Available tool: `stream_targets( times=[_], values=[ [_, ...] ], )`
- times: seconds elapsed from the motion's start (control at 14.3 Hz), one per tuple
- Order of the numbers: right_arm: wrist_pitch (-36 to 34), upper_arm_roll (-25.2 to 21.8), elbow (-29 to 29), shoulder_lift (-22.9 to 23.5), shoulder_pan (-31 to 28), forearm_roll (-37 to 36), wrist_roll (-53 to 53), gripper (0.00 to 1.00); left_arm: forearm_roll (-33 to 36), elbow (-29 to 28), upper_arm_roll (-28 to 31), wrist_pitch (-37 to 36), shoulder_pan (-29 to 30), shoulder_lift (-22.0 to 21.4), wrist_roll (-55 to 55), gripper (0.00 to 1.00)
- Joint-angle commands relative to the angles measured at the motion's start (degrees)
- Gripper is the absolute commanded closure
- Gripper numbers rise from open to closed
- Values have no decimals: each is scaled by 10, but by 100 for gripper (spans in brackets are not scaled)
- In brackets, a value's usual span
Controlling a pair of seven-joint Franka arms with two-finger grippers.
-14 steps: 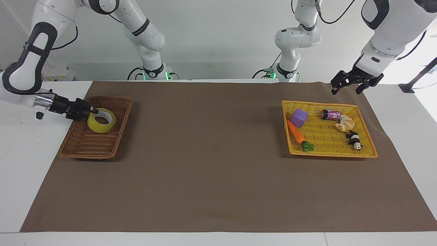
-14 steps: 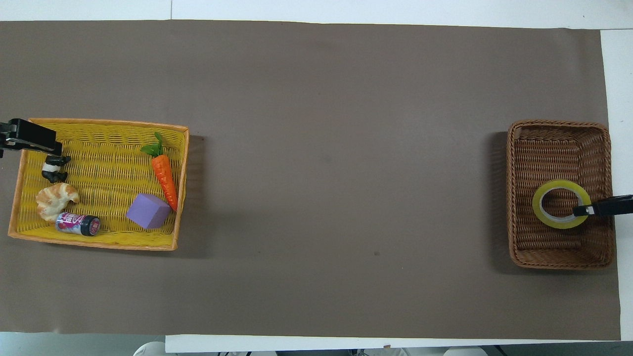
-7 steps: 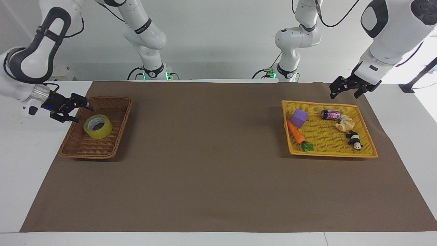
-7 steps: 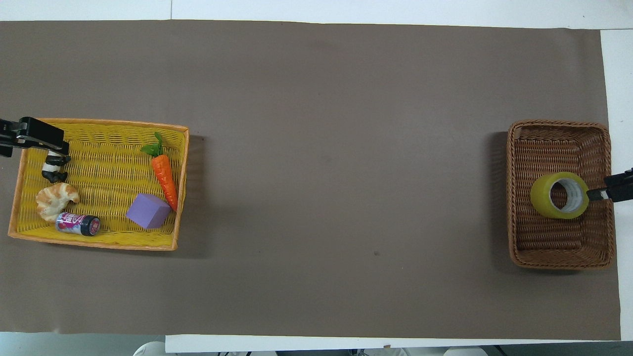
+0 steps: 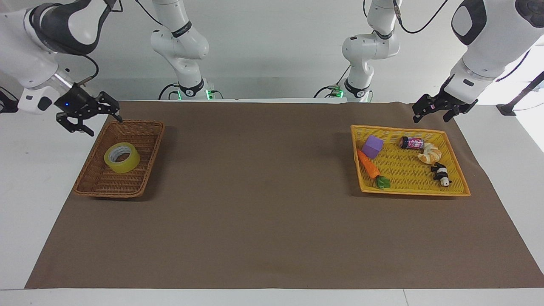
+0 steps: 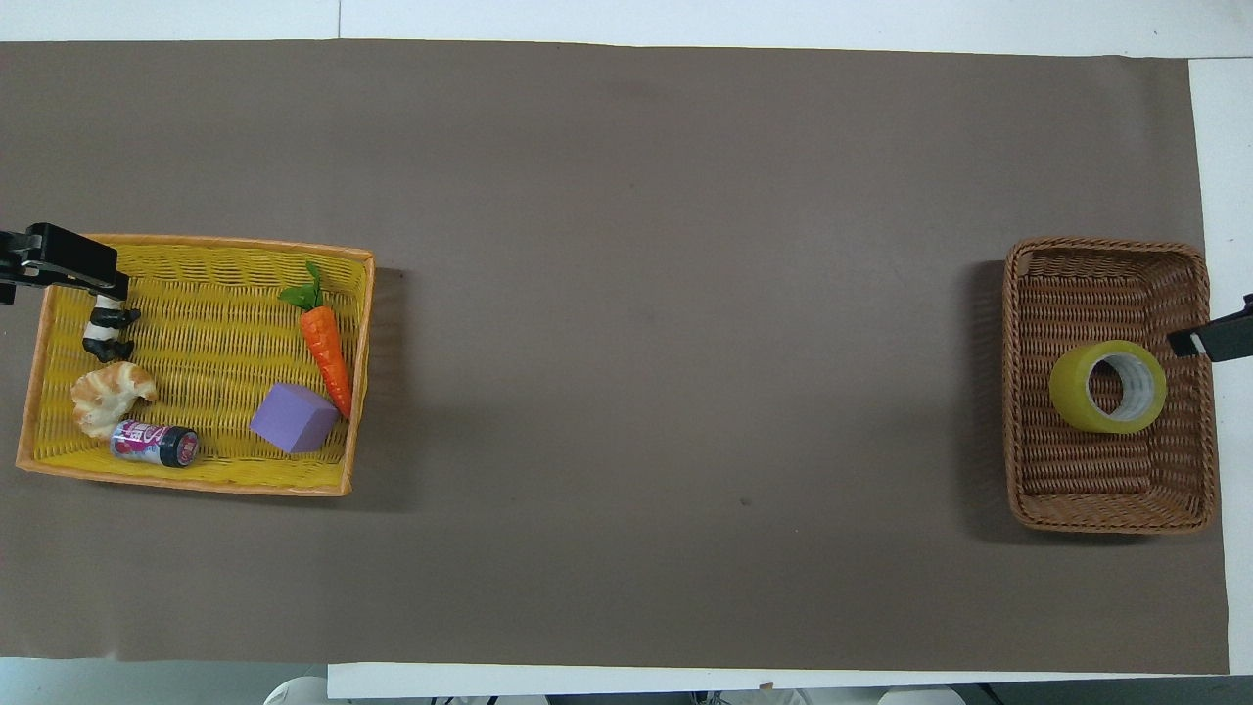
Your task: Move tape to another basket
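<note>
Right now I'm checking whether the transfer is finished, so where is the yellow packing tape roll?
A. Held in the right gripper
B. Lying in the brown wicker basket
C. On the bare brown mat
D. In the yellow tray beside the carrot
B: the yellow packing tape roll lies inside the brown wicker basket, while the right gripper is open, up off it by the basket's corner, holding nothing.

Yellow tape [image 5: 122, 157] rests in the brown wicker basket [image 5: 144, 170], seemingly tilted; touching no gripper.
</note>
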Motion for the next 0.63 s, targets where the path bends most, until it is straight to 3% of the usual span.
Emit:
stream_targets(
  times=[0.0,0.56],
  values=[
    [-72,1,47,0,21,-40,146,0,9,4,4,-13,-1,0,-1,0],
    [-97,25,129,38,35,-43,247,0,9,4,7,-12,-1,0,-1,0]
  ],
)
